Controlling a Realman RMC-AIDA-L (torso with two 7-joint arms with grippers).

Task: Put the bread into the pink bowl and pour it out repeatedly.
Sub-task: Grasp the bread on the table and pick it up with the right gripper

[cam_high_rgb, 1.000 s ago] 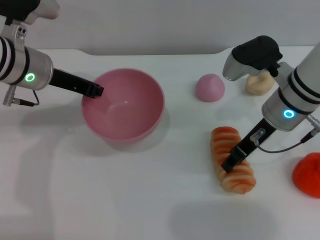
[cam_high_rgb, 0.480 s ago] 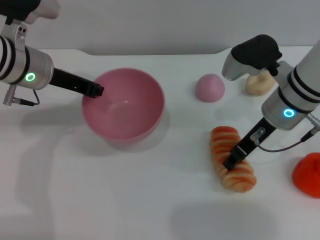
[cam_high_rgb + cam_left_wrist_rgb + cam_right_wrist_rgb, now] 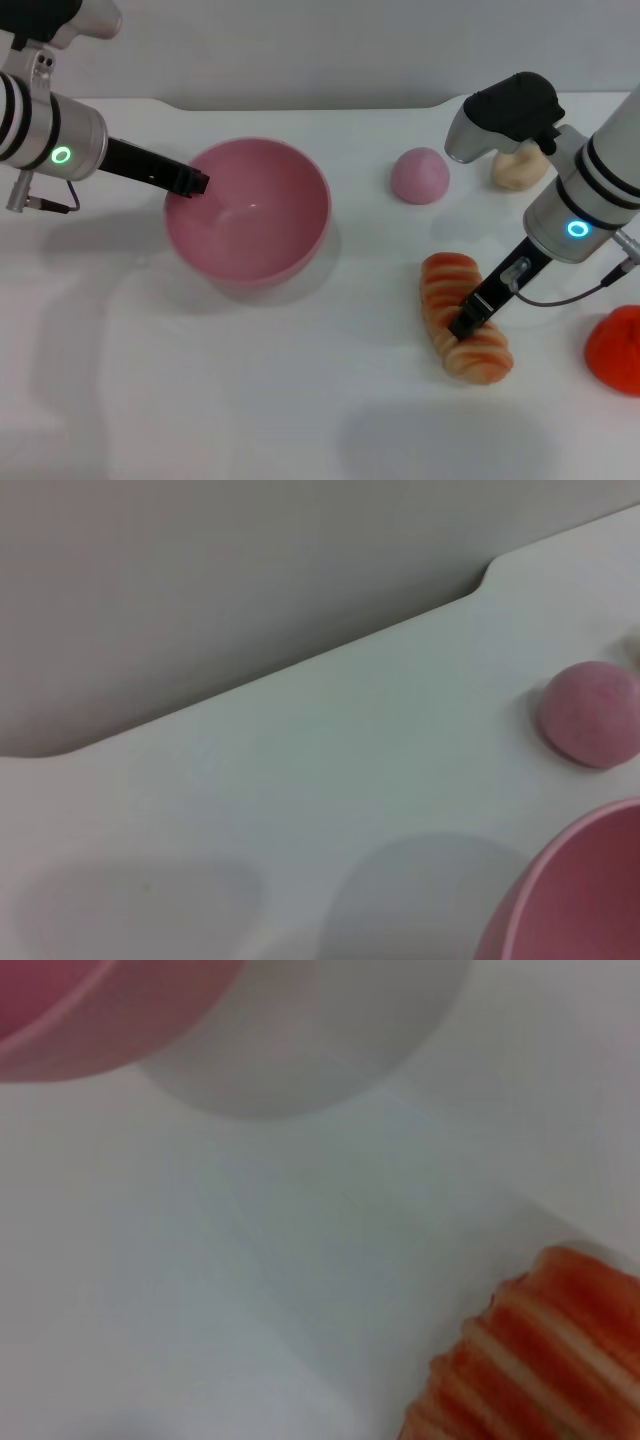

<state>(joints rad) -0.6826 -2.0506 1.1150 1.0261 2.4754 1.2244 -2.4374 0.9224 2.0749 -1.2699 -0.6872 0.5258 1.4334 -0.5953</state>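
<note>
One bread (image 3: 463, 317) is lying on the table (image 3: 250, 400), striped side up, well apart from the bowl (image 3: 248, 208), which is sitting empty. We are pressing the right gripper (image 3: 466, 321) down on the loaf's middle; whether its fingers are clamping it, we cannot tell. We are holding the left gripper (image 3: 190, 182) at the bowl's rim, apparently pinching it. Nearby: dome (image 3: 420, 175), bun (image 3: 517, 166), red item (image 3: 615, 348). We are judging the loading step barely begun; lifting, dropping in and pouring are all remaining.
</note>
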